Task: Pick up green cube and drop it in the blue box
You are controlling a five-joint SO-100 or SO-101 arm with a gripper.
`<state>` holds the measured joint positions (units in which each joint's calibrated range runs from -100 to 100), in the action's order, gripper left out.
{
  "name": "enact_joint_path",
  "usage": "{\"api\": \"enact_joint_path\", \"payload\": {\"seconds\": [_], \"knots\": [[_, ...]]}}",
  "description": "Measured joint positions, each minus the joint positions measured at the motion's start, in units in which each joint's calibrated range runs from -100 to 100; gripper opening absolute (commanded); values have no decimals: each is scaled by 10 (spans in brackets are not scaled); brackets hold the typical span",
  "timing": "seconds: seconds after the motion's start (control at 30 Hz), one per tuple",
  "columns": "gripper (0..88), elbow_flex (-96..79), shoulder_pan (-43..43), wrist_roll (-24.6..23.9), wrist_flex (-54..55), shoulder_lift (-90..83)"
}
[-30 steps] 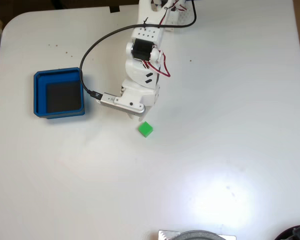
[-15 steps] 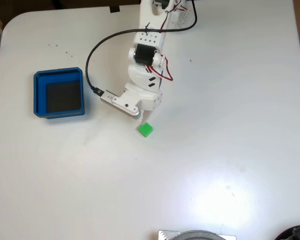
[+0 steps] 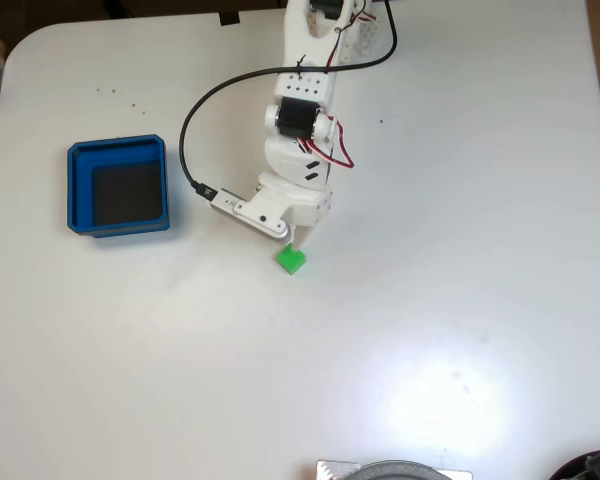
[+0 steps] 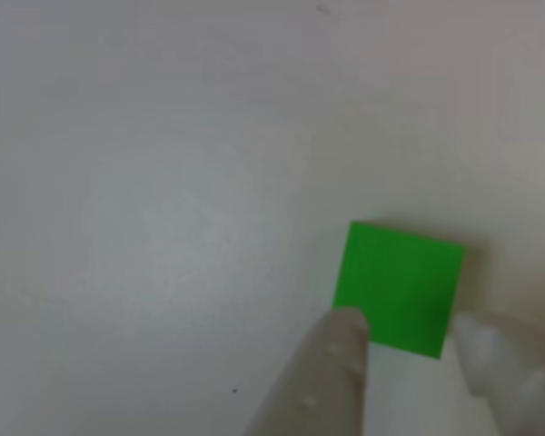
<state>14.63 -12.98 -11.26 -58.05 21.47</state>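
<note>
The green cube (image 3: 292, 260) was seen resting on the white bench (image 3: 430, 300), well to the right of the blue box (image 3: 117, 187) in the fixed view. The hand (image 4: 409, 359) was held apart, its two pale fingertips (image 4: 331, 363) placed at the cube's near edge, one on either side, nothing being clamped. No readable writing was found.

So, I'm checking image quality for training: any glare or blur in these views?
Fixed view: a broad glare patch on the white table, cube sharp. Other view: the green cube is soft and the close gripper fingertips are blurred.
</note>
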Motion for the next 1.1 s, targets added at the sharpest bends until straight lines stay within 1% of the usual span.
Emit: {"api": "enact_joint_path", "payload": {"seconds": [0.47,0.53,0.73,1.1], "knots": [[41,0,4,0,0,1],[41,0,4,-8,0,8],[41,0,4,-50,0,25],[42,0,9,-58,0,25]]}}
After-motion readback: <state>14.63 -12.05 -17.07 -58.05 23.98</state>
